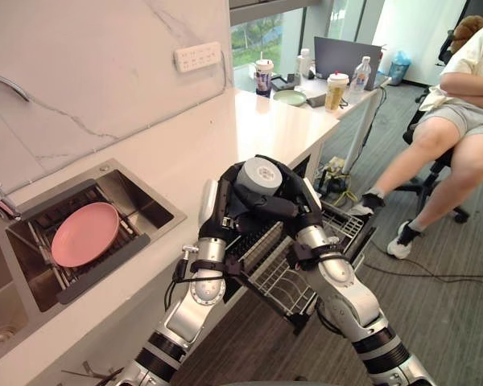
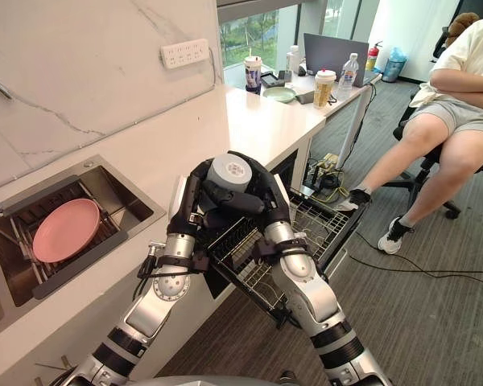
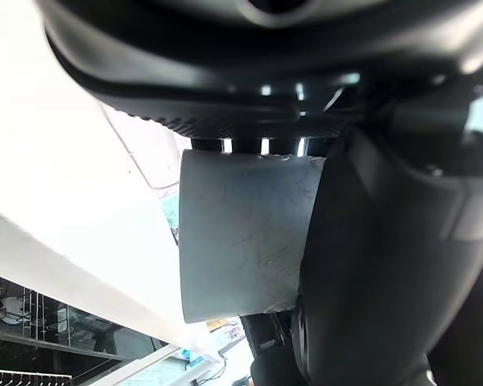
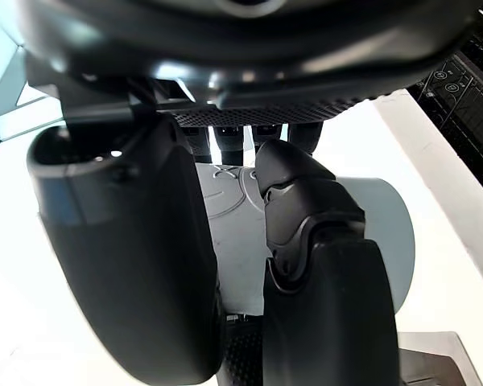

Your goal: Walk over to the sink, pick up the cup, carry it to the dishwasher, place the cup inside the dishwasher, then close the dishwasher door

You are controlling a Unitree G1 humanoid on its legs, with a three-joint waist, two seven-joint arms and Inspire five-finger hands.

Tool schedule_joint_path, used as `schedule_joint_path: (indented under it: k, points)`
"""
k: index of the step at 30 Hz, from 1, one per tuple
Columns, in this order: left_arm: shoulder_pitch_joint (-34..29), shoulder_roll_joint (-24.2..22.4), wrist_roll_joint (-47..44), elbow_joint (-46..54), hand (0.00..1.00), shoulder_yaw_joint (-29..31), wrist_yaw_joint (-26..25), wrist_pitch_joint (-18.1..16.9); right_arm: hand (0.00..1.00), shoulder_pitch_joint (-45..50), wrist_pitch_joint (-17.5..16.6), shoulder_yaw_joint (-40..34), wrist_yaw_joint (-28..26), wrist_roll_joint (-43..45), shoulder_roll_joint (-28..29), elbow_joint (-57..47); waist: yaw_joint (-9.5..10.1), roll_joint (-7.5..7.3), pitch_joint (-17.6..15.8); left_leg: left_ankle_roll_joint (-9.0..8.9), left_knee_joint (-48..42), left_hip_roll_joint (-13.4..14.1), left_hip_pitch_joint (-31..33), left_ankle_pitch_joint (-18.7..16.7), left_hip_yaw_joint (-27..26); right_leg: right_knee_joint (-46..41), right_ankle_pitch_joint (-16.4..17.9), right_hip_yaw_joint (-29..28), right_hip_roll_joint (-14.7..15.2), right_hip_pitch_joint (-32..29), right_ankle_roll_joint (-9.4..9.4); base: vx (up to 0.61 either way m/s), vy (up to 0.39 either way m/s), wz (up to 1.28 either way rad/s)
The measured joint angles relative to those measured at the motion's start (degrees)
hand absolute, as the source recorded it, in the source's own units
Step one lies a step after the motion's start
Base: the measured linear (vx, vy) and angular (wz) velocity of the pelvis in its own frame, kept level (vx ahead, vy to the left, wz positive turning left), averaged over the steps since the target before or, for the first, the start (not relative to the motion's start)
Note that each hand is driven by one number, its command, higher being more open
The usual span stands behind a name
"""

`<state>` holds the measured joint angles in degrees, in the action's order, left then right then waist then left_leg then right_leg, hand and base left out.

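A light grey cup [image 1: 259, 175] is held bottom-up between both hands, level with the counter's front edge and above the pulled-out dishwasher rack [image 1: 290, 277]. My left hand [image 1: 223, 203] curls round the cup's left side and my right hand [image 1: 296, 199] wraps it from the right. In the left wrist view the cup's wall [image 3: 241, 233] sits under the left palm [image 3: 225, 72]. The right wrist view shows the cup [image 4: 390, 229] behind the right hand's curled fingers [image 4: 322, 265]. The rack [image 2: 310, 221] holds nothing that I can see.
A sink [image 1: 133, 189] with a pink plate [image 1: 84, 233] on a drain rack is set in the white counter [image 1: 266, 125] at left. A seated person [image 1: 459, 121] is at right, with feet close to the rack. Behind stands a desk [image 1: 338, 100] with drinks and a laptop.
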<state>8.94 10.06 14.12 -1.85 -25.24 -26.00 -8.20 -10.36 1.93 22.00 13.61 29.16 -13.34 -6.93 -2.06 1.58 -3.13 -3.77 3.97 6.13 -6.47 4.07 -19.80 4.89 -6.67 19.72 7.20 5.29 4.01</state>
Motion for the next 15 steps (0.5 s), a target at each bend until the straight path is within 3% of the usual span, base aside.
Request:
schedule_joint_path:
  k: [1,2,8,12,15]
  points:
    - [0.04,0.00,0.00,0.01,0.00,-0.01,-0.04,0.00,0.00,0.00,-0.19,0.13,0.27,0.30,0.02,0.00,-0.03,-0.08,0.06,0.00,0.00,-0.01,0.01,0.01,0.02,0.00,0.00,0.02,0.01,0.00,0.00,0.00,0.000,0.00]
    - [0.06,-0.01,0.02,0.22,1.00,-0.04,-0.23,0.00,0.00,0.02,-0.83,0.35,0.71,1.03,0.07,0.00,-0.09,-0.25,0.17,0.00,0.01,-0.05,0.01,0.02,0.04,0.00,0.00,0.03,0.04,0.01,0.00,0.00,0.000,0.00]
    - [0.09,-0.13,0.01,2.66,1.00,-0.54,-0.41,-0.32,0.00,0.80,-6.03,-0.24,2.88,3.61,2.56,0.01,-0.21,-0.48,0.32,0.03,0.04,-0.24,-0.02,0.05,0.10,0.00,0.01,0.10,0.25,0.04,0.01,0.00,0.000,0.00]
    - [0.08,-1.37,-2.02,4.00,1.00,-4.16,1.36,-1.96,0.00,0.85,-10.12,-3.16,5.17,3.58,5.96,0.01,-0.24,-0.58,0.41,0.16,0.43,-0.44,-0.25,0.17,0.17,0.01,0.03,0.22,0.38,0.02,0.06,0.00,0.000,0.00]
    - [0.19,-2.34,-2.40,4.10,1.00,-5.37,2.51,-3.64,0.00,0.85,-10.80,-4.37,7.78,1.84,6.11,0.02,-0.39,-0.64,0.64,0.19,0.76,-0.45,-0.34,0.35,0.11,0.00,0.02,0.16,0.32,0.06,0.07,0.00,0.000,0.00]
